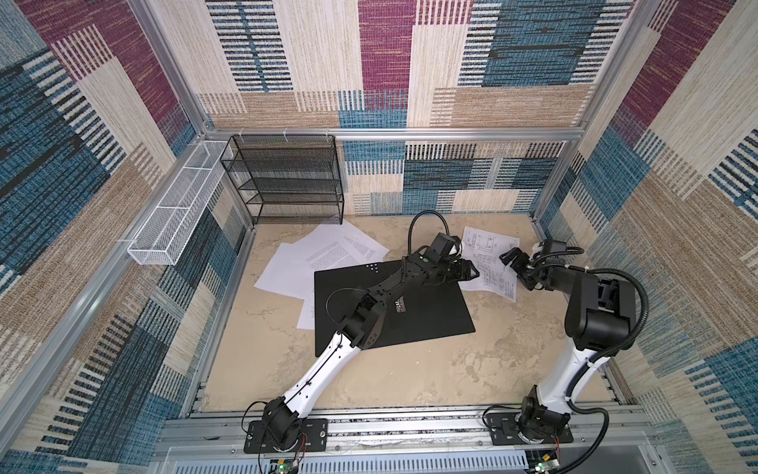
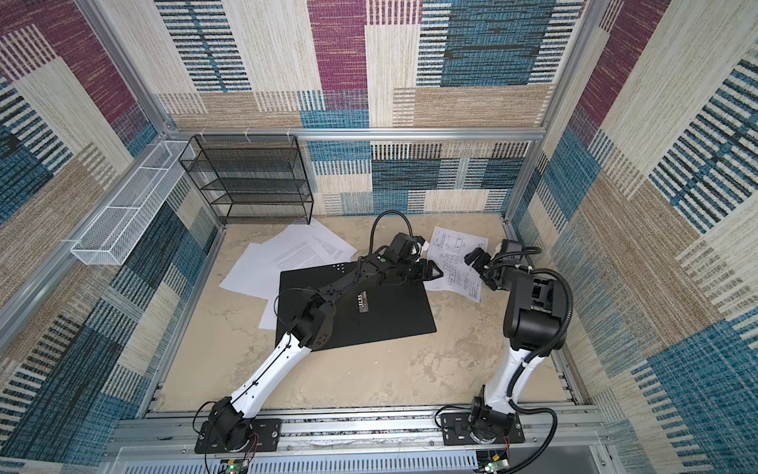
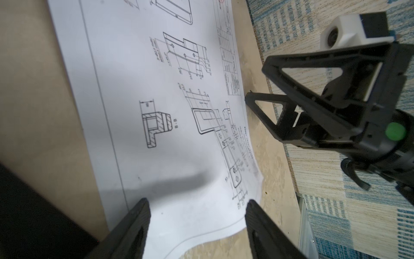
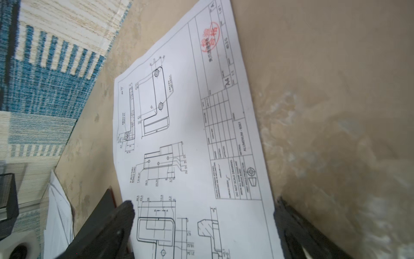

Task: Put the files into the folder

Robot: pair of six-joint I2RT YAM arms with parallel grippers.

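White sheet (image 3: 125,67) — black line drawing, one edge wavy.

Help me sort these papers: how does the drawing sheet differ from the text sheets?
The drawing sheet carries technical line drawings; the text sheets carry blocks of text. In both top views the drawing sheet lies alone, right of the open folder and apart from it; the text sheets overlap on its left, partly under it. Both are white paper lying outside the folder.
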